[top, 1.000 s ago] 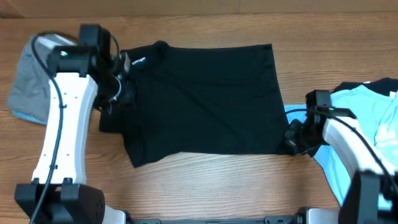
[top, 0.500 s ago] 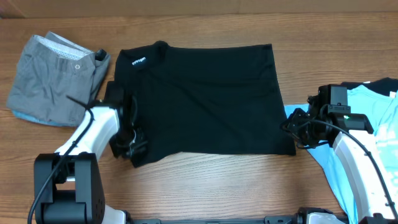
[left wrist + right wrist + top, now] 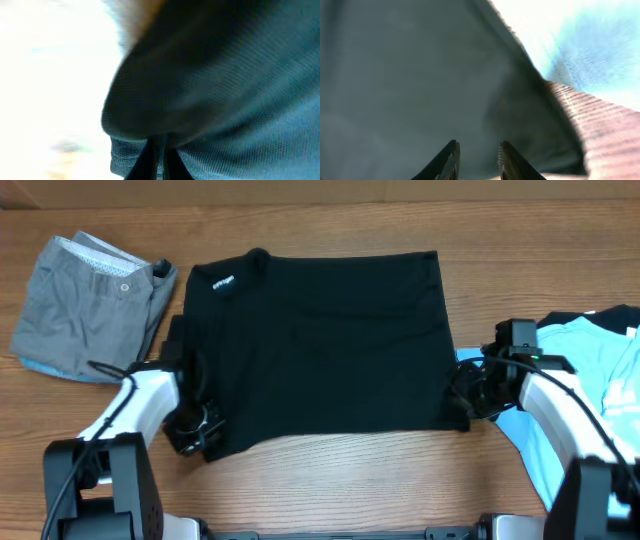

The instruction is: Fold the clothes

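Observation:
The black T-shirt (image 3: 320, 340) lies spread flat in the middle of the table, its small white neck print (image 3: 223, 280) at the upper left. My left gripper (image 3: 197, 430) sits at the shirt's lower left corner. In the left wrist view this gripper (image 3: 161, 160) is shut, pinching a fold of the black fabric (image 3: 240, 100). My right gripper (image 3: 460, 398) is at the shirt's lower right corner. The right wrist view shows it (image 3: 479, 152) open, its fingertips apart just over the black cloth (image 3: 395, 75).
Folded grey shorts (image 3: 90, 305) lie at the table's far left. A light blue T-shirt (image 3: 590, 380) is heaped at the right edge, close behind my right arm, and shows in the right wrist view (image 3: 600, 60) beside bare wooden table (image 3: 610, 130).
My left arm swung from the shirt's upper left down to its lower left corner and shut on the fabric. My right gripper shifted slightly at the lower right corner.

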Available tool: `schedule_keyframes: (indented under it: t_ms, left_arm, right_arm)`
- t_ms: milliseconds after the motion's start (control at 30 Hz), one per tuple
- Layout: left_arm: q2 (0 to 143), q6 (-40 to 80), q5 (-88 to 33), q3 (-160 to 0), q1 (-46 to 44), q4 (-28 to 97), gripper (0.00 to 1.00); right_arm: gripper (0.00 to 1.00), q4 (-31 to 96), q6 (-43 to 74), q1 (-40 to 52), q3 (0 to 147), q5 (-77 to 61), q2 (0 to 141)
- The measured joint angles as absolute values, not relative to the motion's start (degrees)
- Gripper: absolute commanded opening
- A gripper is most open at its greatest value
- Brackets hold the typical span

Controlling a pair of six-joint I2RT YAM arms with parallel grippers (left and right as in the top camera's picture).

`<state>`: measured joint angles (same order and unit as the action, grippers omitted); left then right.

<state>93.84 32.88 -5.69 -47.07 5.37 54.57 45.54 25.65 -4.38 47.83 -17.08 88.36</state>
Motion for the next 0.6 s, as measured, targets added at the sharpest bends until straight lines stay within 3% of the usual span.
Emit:
schedule_keyframes:
  t_ms: [233, 400, 600]
  left_arm:
    - [94.8, 31.03, -2.87, -48.31, 10.28, 56.77, 0.08]
    - [94.96, 29.17, -2.57, -49.36, 10.39, 57.21, 0.17]
    - [94.96, 26.33, -3.66, -50.37, 10.41, 57.23, 0.18]
  right_arm:
    - [0.28, 43.09, 25.74, -4.51, 45.36, -18.11, 93.36]
    - [0.1, 44.31, 25.93, -4.73, 45.69, -17.76, 93.93]
    - [0.12, 53.32, 28.53, -4.78, 47.09, -15.07, 94.87]
